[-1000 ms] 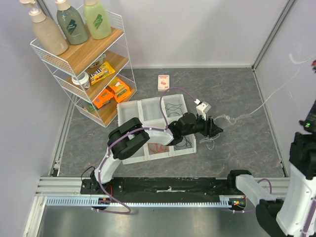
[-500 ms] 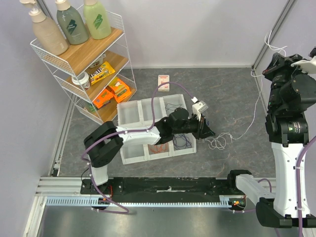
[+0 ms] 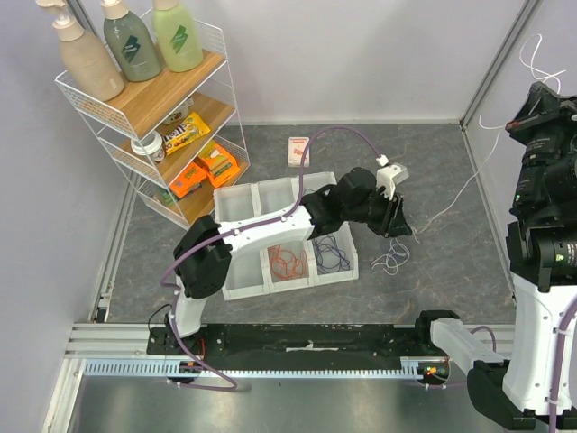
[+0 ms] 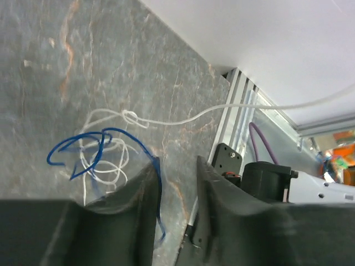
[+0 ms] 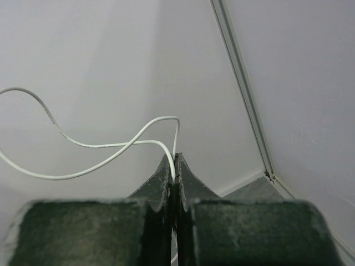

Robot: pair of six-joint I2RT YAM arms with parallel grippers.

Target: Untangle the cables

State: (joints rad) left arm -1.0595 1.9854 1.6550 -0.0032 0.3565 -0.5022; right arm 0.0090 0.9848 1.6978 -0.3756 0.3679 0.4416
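My right gripper is raised high at the right and shut on a white cable. The white cable runs down to a loose bunch on the floor. My left gripper hovers well above that bunch. In the left wrist view its jaws stand apart. A thin blue cable loops over the white bunch and hangs along the inner face of the left finger. An orange-red cable, a blue-purple cable and a black cable lie in separate bins.
A white compartment tray sits mid-floor under my left arm. A wire shelf with bottles and snacks stands at the back left. A small pink box lies near the back wall. A metal rail runs along the near edge.
My right arm has come down but is still high at the right, holding the white cable up in a slack curve. My left gripper has shifted right and toward the back, over the bunch.
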